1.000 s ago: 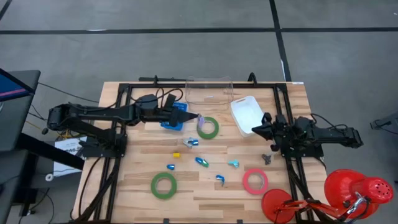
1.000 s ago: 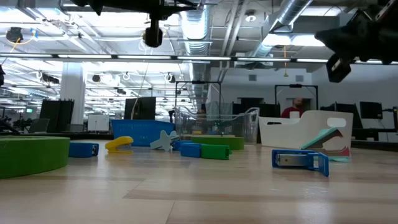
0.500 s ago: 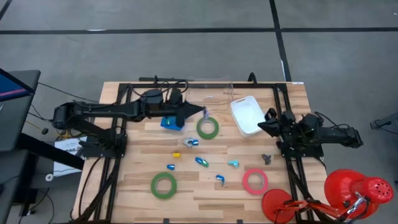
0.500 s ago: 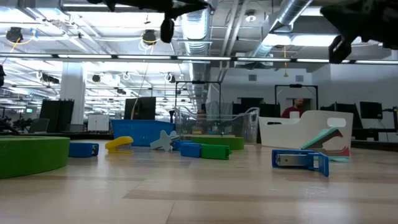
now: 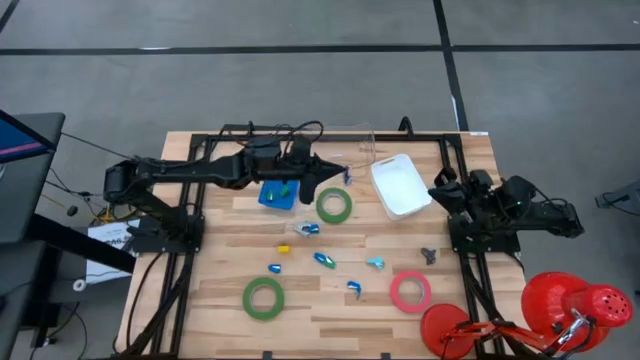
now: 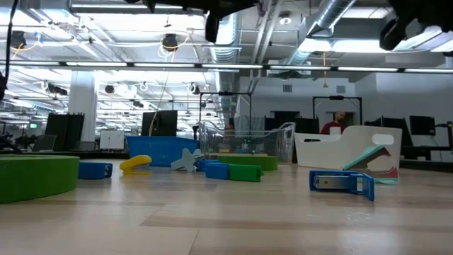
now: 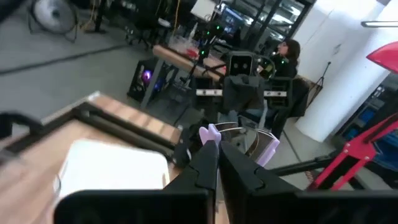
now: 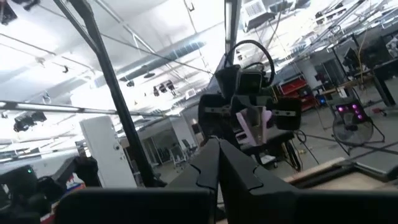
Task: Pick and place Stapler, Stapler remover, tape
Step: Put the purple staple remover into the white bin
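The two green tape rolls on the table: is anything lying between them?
Yes. In the high view, between the upper green roll and the lower green roll lie a blue stapler, a tiny yellow piece and a small blue piece.

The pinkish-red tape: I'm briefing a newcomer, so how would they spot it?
Start at the wooden table in the high view, on the right arm's side, near the front edge. The pinkish-red tape lies flat there, the only red ring; both other rolls are green.

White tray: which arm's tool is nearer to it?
Roughly even, the right slightly nearer. The left tool, carrying a small purple item, hovers just off the white tray's left edge; the right tool sits just beyond its right edge.
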`<state>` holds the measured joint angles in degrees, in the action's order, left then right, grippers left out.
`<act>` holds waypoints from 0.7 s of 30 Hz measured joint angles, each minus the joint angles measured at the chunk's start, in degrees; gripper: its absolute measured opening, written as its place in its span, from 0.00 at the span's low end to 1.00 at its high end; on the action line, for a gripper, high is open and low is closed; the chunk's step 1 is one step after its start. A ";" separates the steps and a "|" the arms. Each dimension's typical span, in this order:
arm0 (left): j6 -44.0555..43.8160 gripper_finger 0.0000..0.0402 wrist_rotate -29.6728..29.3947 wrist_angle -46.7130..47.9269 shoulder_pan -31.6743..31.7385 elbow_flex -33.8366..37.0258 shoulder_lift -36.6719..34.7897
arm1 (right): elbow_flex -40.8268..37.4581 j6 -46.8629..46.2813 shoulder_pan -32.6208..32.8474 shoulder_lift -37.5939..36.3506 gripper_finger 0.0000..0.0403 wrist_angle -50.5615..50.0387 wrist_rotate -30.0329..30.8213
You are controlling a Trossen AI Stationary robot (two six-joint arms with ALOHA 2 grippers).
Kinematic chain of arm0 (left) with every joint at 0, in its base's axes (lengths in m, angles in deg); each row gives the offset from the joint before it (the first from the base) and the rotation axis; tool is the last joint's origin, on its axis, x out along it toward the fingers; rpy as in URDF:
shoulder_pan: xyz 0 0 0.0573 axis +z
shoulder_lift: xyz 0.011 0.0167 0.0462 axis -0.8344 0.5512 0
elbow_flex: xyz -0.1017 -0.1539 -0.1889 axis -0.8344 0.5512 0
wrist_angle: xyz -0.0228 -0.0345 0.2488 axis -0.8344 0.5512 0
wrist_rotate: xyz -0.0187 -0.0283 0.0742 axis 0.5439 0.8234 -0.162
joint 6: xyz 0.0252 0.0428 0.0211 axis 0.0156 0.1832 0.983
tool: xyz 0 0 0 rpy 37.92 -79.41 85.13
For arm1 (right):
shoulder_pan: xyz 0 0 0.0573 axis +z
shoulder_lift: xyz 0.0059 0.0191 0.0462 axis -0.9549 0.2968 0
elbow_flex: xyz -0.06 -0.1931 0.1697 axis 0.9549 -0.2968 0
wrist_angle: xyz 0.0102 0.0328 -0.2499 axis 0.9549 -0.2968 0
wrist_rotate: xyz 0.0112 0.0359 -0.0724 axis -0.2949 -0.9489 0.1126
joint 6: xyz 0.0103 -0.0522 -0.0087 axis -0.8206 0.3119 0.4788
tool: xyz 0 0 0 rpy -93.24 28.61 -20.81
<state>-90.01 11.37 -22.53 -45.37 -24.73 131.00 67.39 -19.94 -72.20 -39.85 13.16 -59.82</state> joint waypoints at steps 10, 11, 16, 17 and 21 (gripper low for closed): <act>6.58 0.01 3.15 0.36 2.46 -5.95 4.86 | 0.50 0.02 0.01 0.00 0.00 -0.25 0.11; 7.35 0.01 3.16 0.29 2.43 -6.28 5.47 | 0.50 0.02 0.01 0.00 0.00 -0.23 0.13; 8.91 0.01 3.22 -0.04 2.40 -8.08 8.91 | 0.50 0.02 0.01 0.00 0.00 -0.21 0.15; 9.01 0.01 3.22 0.08 2.44 -8.64 9.64 | 0.50 0.02 0.01 0.00 0.00 -0.21 0.15; 10.19 0.01 3.22 -0.02 3.11 -12.28 11.85 | 0.50 0.02 0.01 0.00 0.00 -0.19 0.15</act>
<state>-79.82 14.59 -22.55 -42.26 -37.01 142.85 67.89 -19.92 -72.20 -39.85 12.97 -59.67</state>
